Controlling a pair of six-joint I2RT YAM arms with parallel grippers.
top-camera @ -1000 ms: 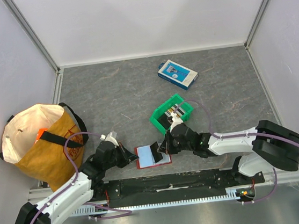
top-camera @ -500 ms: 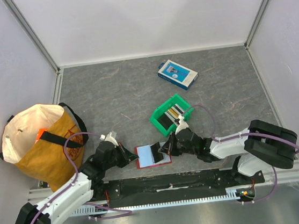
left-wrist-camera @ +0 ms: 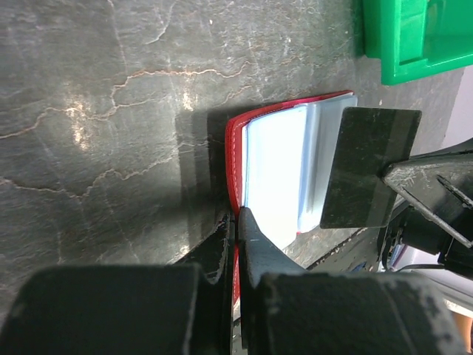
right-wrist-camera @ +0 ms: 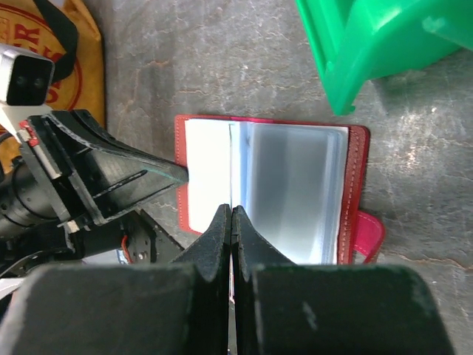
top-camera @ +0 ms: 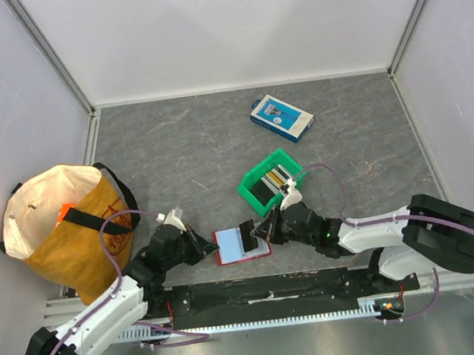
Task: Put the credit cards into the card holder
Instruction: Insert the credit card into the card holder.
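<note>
Nearest you, your left gripper [left-wrist-camera: 236, 219] is pinched tight on the red edge of the card holder [left-wrist-camera: 235, 148], pinning its left side to the table [top-camera: 174, 150]. The holder lies open just beyond the arms' bases, its pale clear sleeves facing up. Your right gripper [right-wrist-camera: 231, 212] is clamped together on a black card [left-wrist-camera: 366, 166], which it holds by one edge, tilted, over the holder's right half; the card's free edge overlaps the sleeves (from these views you cannot tell whether it has entered a slot).

Compared with a second ago, the left gripper has kept the same grip and place. The right forearm now lies lower and flatter toward the near edge, its elbow has swung further right, and the black card sits slightly further from the near edge than it did. The holder has barely moved.

Just beyond the right wrist stands the green bin [top-camera: 250, 182], with the remaining credit cards [top-camera: 276, 175] inside: one black, and tan and pale ones beside it. Off to the left is the yellow bag [top-camera: 73, 239]. Furthest away, well apart from everything, lies the blue-and-white box [top-camera: 282, 118].
</note>
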